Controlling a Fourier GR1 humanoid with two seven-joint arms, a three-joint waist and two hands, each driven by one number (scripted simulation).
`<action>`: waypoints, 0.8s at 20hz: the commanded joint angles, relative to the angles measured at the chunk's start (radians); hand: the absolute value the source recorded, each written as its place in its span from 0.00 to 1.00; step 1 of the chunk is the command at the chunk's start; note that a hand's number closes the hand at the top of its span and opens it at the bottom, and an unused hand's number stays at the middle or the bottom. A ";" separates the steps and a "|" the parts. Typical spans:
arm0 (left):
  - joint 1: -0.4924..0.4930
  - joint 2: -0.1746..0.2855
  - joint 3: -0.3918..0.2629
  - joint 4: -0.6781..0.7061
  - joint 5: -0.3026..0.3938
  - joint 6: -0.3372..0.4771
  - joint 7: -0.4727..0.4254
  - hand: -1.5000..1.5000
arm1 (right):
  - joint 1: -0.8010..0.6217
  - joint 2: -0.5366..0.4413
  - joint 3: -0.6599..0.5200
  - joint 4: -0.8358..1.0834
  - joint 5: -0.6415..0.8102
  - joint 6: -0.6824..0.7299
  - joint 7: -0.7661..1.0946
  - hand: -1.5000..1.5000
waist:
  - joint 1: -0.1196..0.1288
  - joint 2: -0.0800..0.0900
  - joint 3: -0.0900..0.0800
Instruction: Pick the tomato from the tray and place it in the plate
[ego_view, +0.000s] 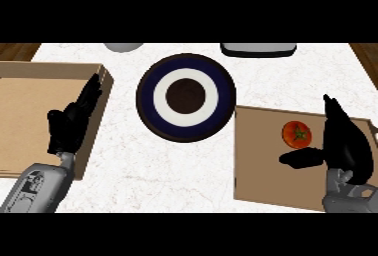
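A red tomato (297, 134) with a green stem lies on the brown tray (262, 170) at the right. My right hand (345, 142) hovers just right of the tomato, fingers straight and pointing away, thumb stretched out below the tomato, not touching it. The plate (186, 97), dark blue with a white ring and brown centre, sits on the marble counter between the two trays. My left hand (72, 120) rests open over the right edge of another brown tray (33, 115) at the left.
At the far edge of the counter a grey round object (123, 47) and a white-and-dark object (258, 49) are partly cut off. Wooden surfaces show at the top corners.
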 joint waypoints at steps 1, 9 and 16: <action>-0.011 -0.050 -0.020 -0.008 -0.042 0.009 0.035 0.50 | -0.036 0.023 -0.032 0.096 -0.017 0.043 0.002 0.00 | 0.002 0.001 0.000; 0.037 -0.036 0.069 -0.055 -0.062 -0.062 0.033 0.50 | -0.036 0.082 -0.041 0.253 0.051 -0.024 -0.093 0.00 | 0.002 0.000 0.000; 0.032 -0.098 0.086 -0.020 -0.119 -0.079 0.008 0.50 | -0.041 0.068 -0.136 0.415 0.024 -0.079 -0.252 0.00 | 0.001 0.000 0.000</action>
